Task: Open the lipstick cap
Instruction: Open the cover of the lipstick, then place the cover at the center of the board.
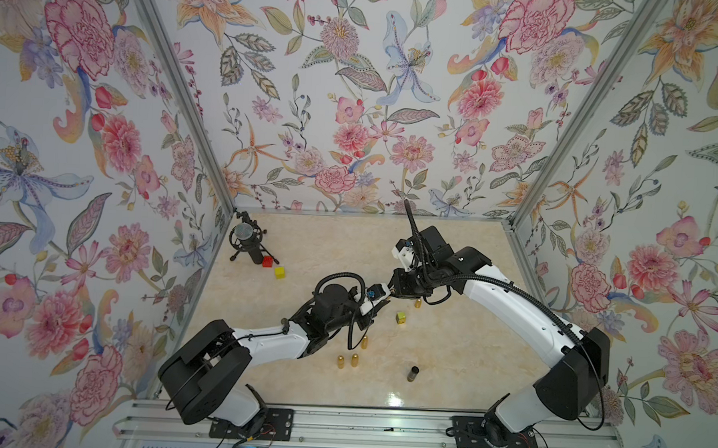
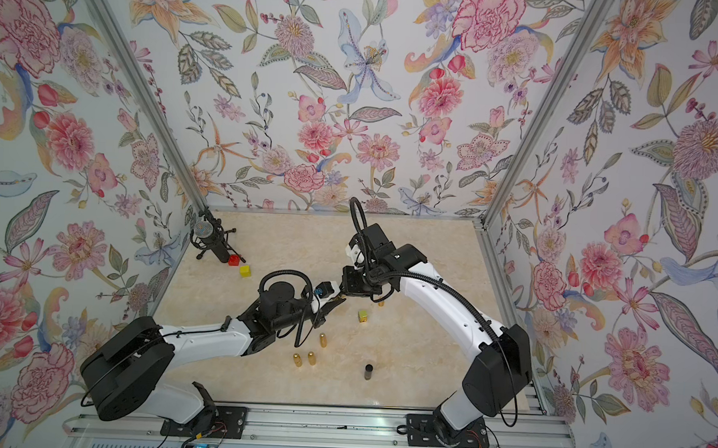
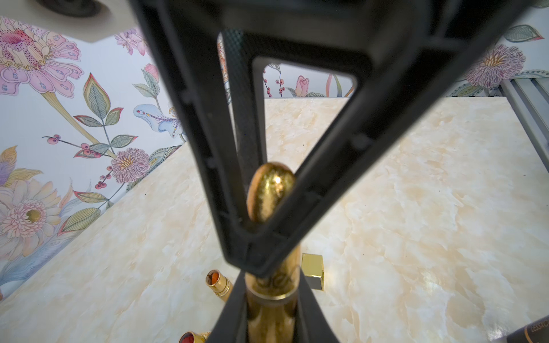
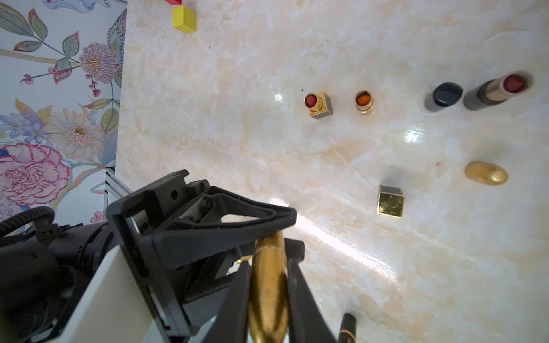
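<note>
Above mid-table, the left pincer (image 3: pixel 271 280) and right pincer (image 4: pixel 269 265) are meeting tip to tip. Both are clamping on one gold lipstick (image 3: pixel 269 193), which is hanging clear of the table (image 1: pixel 459 362). Floral walls are boxing the table in on the left, far and right sides, and a metal rail (image 1: pixel 361 420) is running along the near edge. Far-middle and right-hand stretches of the marble top are lying bare, so open room is sitting there.

The lipstick's long axis is running along the line between the pincers, left-near to right-far in both top views. Its rounded end is pointing toward the right arm, poking through the right pincer's finger frame. The left pincer is gripping the other half. Tilt against the table: cannot tell.

Uncapped tubes on the table are showing colour:
- a square gold tube (image 4: pixel 318 104) is holding red
- a round gold tube (image 4: pixel 364 102) is holding orange
- a dark tube (image 4: pixel 499 90) is holding berry

Loose caps are sitting close by: a dark cap (image 4: pixel 444 96), a square gold cap (image 4: pixel 390 201) and an oval gold cap (image 4: pixel 486 173) lying on its side. A yellow block (image 1: pixel 280 272) and a microphone (image 1: pixel 246 236) are sitting far-left.
</note>
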`<state>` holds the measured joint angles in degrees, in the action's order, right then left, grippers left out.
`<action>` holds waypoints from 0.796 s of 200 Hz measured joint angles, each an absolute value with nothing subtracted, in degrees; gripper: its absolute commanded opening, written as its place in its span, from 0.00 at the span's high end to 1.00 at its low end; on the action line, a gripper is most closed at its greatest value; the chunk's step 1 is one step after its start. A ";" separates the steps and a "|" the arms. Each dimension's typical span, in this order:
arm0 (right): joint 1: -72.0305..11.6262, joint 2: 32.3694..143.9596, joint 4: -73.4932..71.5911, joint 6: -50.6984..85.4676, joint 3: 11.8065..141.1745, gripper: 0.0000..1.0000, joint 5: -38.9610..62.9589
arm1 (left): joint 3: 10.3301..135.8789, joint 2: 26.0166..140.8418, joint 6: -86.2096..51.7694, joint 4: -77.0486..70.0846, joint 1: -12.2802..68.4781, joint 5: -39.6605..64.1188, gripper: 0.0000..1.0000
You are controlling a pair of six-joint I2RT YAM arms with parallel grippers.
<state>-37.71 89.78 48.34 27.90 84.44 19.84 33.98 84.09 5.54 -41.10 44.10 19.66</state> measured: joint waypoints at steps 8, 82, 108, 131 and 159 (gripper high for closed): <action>-37.23 89.65 48.21 28.12 84.44 0.89 20.69 | 33.91 83.96 5.48 -41.34 44.07 19.42 1.00; -31.40 84.75 47.68 28.71 83.70 0.89 17.39 | 30.92 82.41 4.89 -36.93 41.52 17.17 1.00; -30.68 83.96 47.68 28.14 78.41 0.89 13.47 | 30.72 80.62 4.16 -37.34 41.52 17.17 1.00; -30.68 84.33 47.83 27.46 72.88 0.89 9.54 | 30.11 79.42 3.40 -38.13 41.50 17.19 1.00; -31.97 85.27 47.64 26.96 68.03 0.88 4.43 | 29.10 78.28 2.52 -39.22 41.32 17.30 1.00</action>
